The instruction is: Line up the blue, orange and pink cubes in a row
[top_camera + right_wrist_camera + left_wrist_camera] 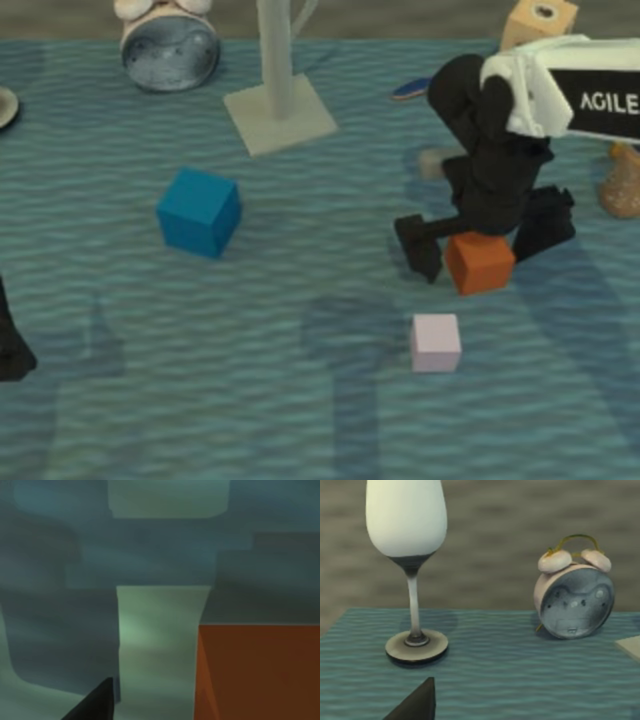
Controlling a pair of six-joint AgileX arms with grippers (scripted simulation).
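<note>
The teal-blue cube (199,211) rests left of the table's middle. Near the front, right of centre, sits the small pale pink cube (436,343). The orange cube (479,262) lies just behind it and a little to the right. My right gripper (485,250) is lowered over the orange cube, open, one dark finger on each side. In the right wrist view the orange cube (257,672) is close, with a gap between it and the one visible finger (97,702). My left gripper (10,350) is parked at the left edge, open and holding nothing.
An alarm clock (170,45) and a white stand on a square base (278,110) are at the back. A tan carton with a round hole (540,22) stands back right, a brown object (622,185) at the right edge. A wine glass (412,555) is in the left wrist view.
</note>
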